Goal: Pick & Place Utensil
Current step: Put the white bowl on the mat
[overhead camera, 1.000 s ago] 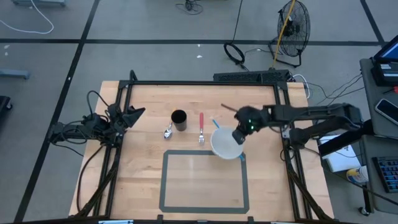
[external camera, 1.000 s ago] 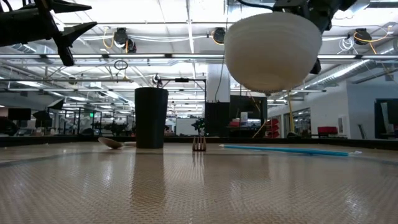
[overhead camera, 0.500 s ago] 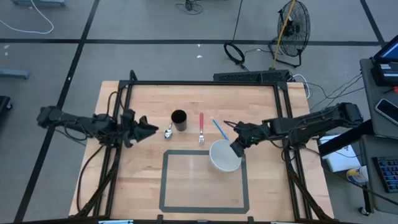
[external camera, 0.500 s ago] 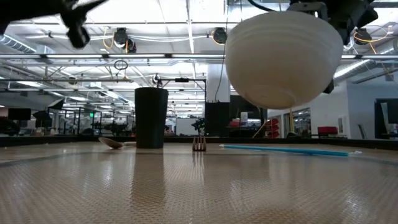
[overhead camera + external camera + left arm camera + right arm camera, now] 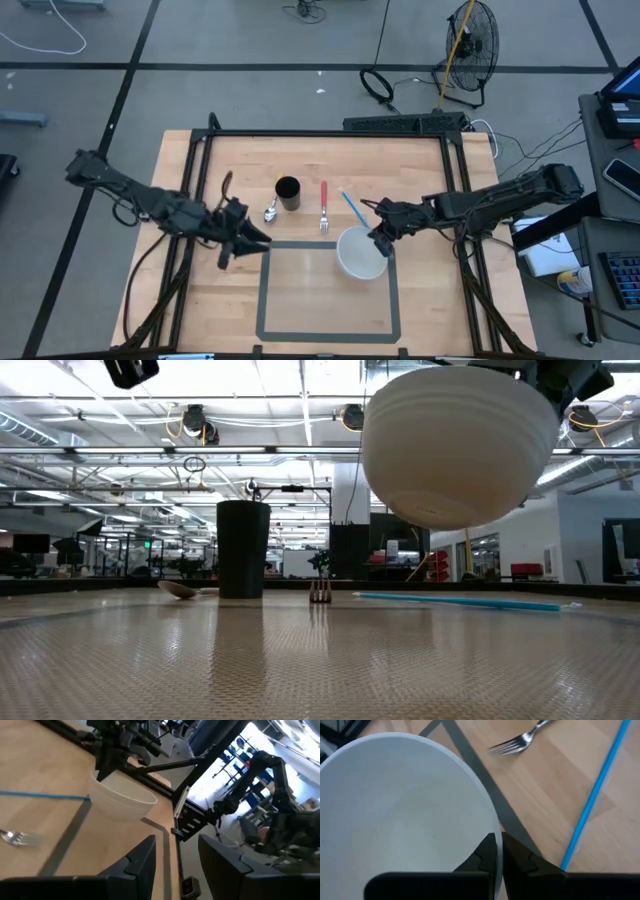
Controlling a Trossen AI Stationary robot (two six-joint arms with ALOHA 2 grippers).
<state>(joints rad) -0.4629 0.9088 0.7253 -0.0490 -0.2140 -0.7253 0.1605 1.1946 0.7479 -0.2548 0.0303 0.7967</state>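
Observation:
A white bowl (image 5: 360,255) hangs in the air over the far right corner of the grey tape rectangle (image 5: 265,290), held by my right gripper (image 5: 381,240), which is shut on it. In the low view the bowl (image 5: 455,445) floats well above the table. A red-handled fork (image 5: 323,206), a spoon (image 5: 270,212), a blue straw (image 5: 352,208) and a black cup (image 5: 288,193) rest on the wood farther back. My left gripper (image 5: 247,241) is open and hovers by the rectangle's far left corner, near the spoon, touching nothing. My right gripper pinches the bowl's rim (image 5: 489,815) on its right side, one finger (image 5: 486,854) inside the bowl and the other (image 5: 519,856) outside. It comes from the table's right, slanting down. The bowl is lifted clear of the table and sits roughly upright.
Black frame rails (image 5: 330,133) run along the table's far edge and down both sides. Bare wood lies inside the tape rectangle and toward the near edge. The left wrist view looks across the table at the bowl (image 5: 122,797) and the right arm behind it.
My left arm has swung out from the table's left edge toward the middle and near side, ending by the rectangle's far left corner. My right gripper has carried the bowl, still lifted, toward the near edge, from beside the fork to above the rectangle's far right corner.

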